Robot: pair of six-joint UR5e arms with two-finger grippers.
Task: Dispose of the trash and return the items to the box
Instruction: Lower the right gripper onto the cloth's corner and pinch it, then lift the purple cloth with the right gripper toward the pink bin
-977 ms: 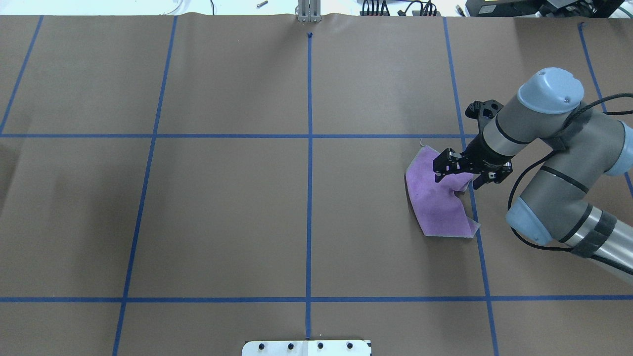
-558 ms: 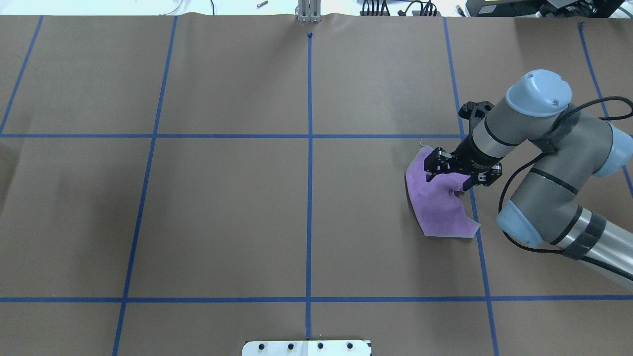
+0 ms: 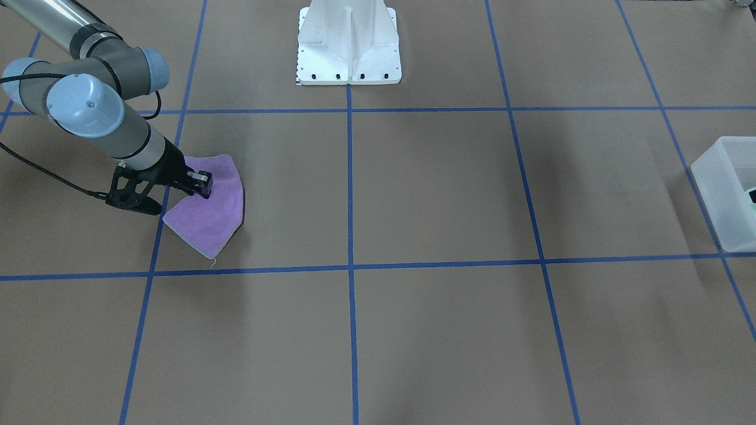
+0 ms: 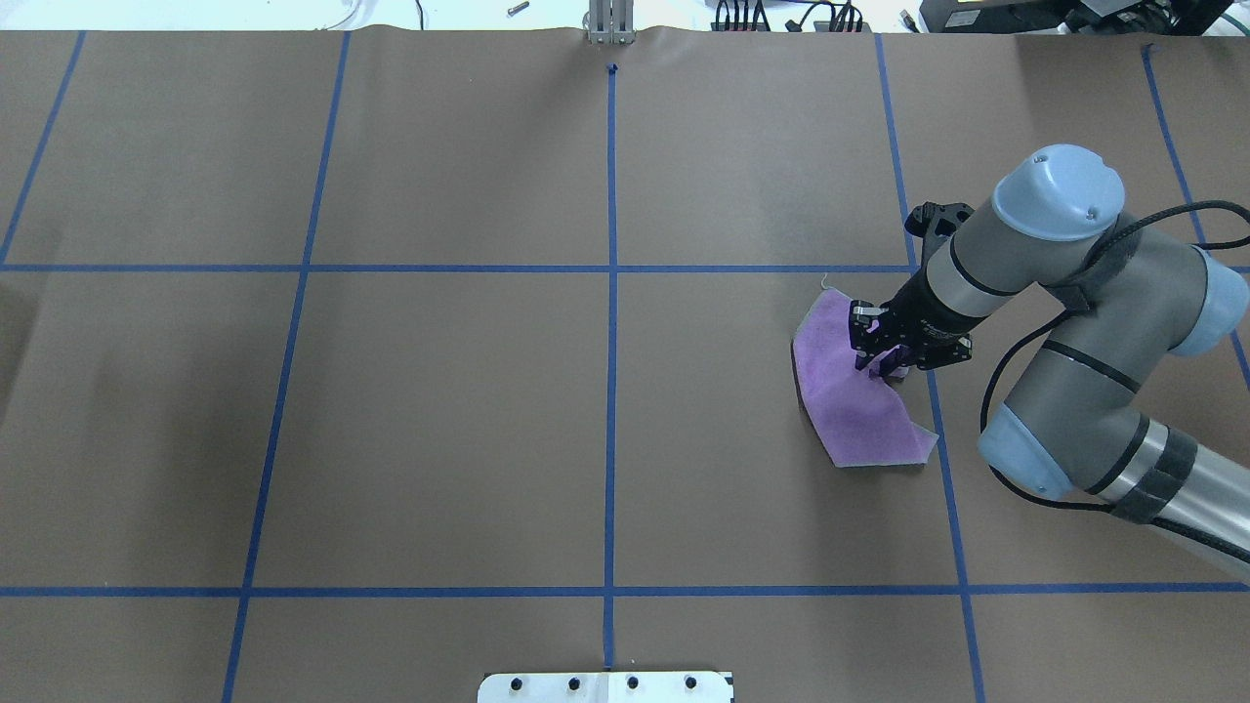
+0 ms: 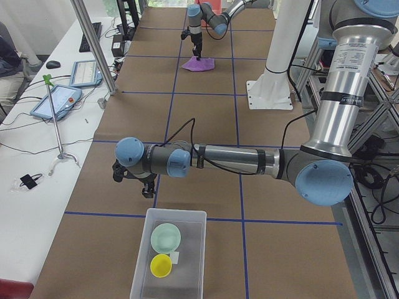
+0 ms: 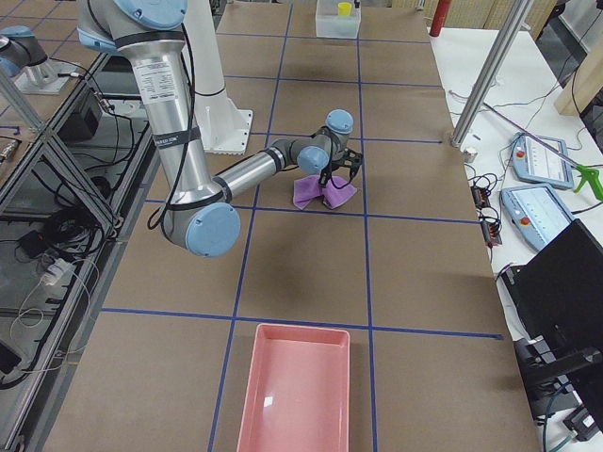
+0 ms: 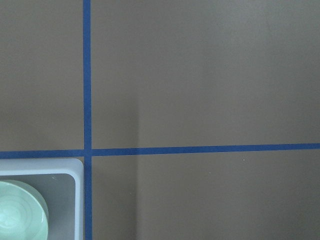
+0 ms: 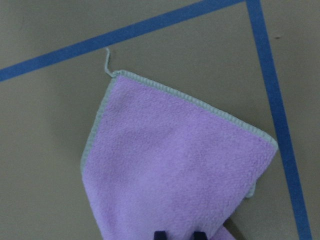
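A purple cloth (image 4: 859,400) lies on the brown table at the right. My right gripper (image 4: 882,359) points down onto it, its fingers drawn together with a fold of cloth between them; the right wrist view shows the two fingertips (image 8: 160,235) close together on the cloth (image 8: 175,165). The frosted box (image 5: 187,249) at the table's left end holds the mint-green bowl (image 5: 166,236) and the yellow cup (image 5: 161,266). My left gripper (image 5: 146,187) hovers just beyond the box; it is open. The left wrist view shows the box's corner (image 7: 77,200) and the bowl (image 7: 20,212).
A pink tray (image 6: 297,395) lies at the table's right end. The white robot base (image 3: 348,44) stands at the middle of the near edge. Blue tape lines grid the table. The box also shows in the front view (image 3: 717,189).
My right gripper has moved left and lowered onto the cloth, and its fingers have gone from wide apart to pinched on a fold. The cloth shifted slightly.
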